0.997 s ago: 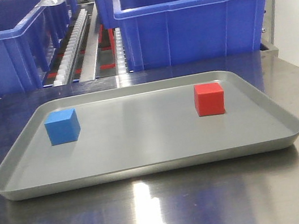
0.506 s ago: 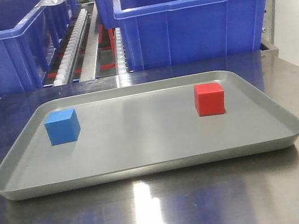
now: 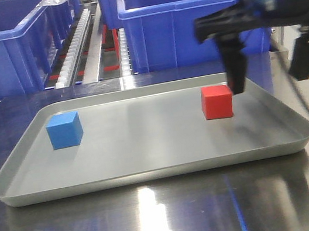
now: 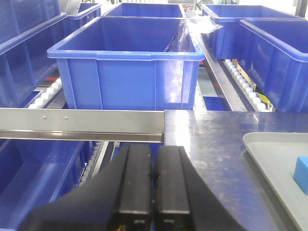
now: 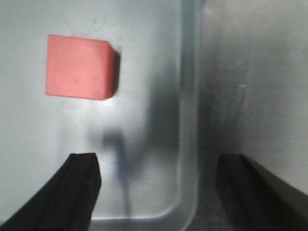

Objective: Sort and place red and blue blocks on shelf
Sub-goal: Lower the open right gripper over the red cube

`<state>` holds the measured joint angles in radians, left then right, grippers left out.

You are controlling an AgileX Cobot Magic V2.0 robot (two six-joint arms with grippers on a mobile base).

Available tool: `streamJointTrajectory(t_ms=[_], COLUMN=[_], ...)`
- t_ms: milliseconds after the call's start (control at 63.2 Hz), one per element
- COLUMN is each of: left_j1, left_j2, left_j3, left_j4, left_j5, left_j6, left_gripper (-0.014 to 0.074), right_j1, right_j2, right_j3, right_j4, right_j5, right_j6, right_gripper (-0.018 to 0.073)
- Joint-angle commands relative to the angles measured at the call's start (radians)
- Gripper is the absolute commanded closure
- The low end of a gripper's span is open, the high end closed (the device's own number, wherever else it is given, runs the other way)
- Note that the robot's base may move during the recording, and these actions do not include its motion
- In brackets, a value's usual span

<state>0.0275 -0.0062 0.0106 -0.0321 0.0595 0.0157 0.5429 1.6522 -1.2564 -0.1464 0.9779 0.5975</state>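
The red block point(image 3: 217, 101) is sitting on the right half of the tray point(image 3: 152, 175), and the blue block point(image 3: 64, 130) is sitting on the left half, well apart from it. Both are resting flat, none yet on the shelf point(image 3: 74, 43) behind the desk point(image 3: 160, 221).

The right gripper point(image 3: 272, 83) is hanging released and empty at the right of the front view, its near finger just beside the red block's right face. In the right wrist view the gripper point(image 5: 166, 192) is straddling the tray's rim point(image 5: 190, 120), while the red block point(image 5: 79, 67) is lying to the upper left, outside the gap. Judging by this, the gripper is needing a shift toward the frame's left and upward to bracket it. The cube is sitting almost square to the fingers, so no long axis matters.

The left gripper point(image 4: 153, 178) is staying clenched on nothing, off the tray, with the blue block point(image 4: 302, 174) at its view's right edge. The right arm is nearer red.
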Motion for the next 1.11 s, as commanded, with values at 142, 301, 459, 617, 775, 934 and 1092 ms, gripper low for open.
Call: streamJointTrajectory(t_ms=[142, 301, 459, 617, 775, 934, 1092], left_j1=[0.001, 0.001, 0.001, 0.001, 0.001, 0.001, 0.001], left_j2=[-0.019, -0.019, -0.019, -0.019, -0.019, -0.019, -0.019], left_j3=[0.025, 0.025, 0.025, 0.025, 0.025, 0.025, 0.025], left_j4=[0.000, 0.000, 0.000, 0.000, 0.000, 0.000, 0.000], left_j5=[-0.080, -0.080, -0.080, -0.080, -0.080, -0.080, -0.080], left_j6=[-0.006, -0.006, -0.006, -0.006, -0.006, -0.006, -0.006], left_gripper=[0.0473, 0.0473, 0.0473, 0.0473, 0.0473, 0.0473, 0.0473], right_j1=[0.014, 0.014, 0.014, 0.012, -0.010, -0.019, -0.024], right_j2=[0.106, 0.172, 0.227, 0.253, 0.257, 0.257, 0.258], right_j3=[-0.275, -0.404, -0.451, -0.451, -0.450, -0.450, -0.444], right_j4=[-0.015, 0.030, 0.046, 0.081, 0.086, 0.086, 0.086], right_j5=[0.168, 0.170, 0.173, 0.173, 0.172, 0.172, 0.165], right_j6=[-0.001, -0.001, -0.001, -0.001, -0.001, -0.005, -0.005], right_gripper=[-0.0064, -0.0064, -0.0064, -0.0064, -0.0064, -0.0064, -0.0064])
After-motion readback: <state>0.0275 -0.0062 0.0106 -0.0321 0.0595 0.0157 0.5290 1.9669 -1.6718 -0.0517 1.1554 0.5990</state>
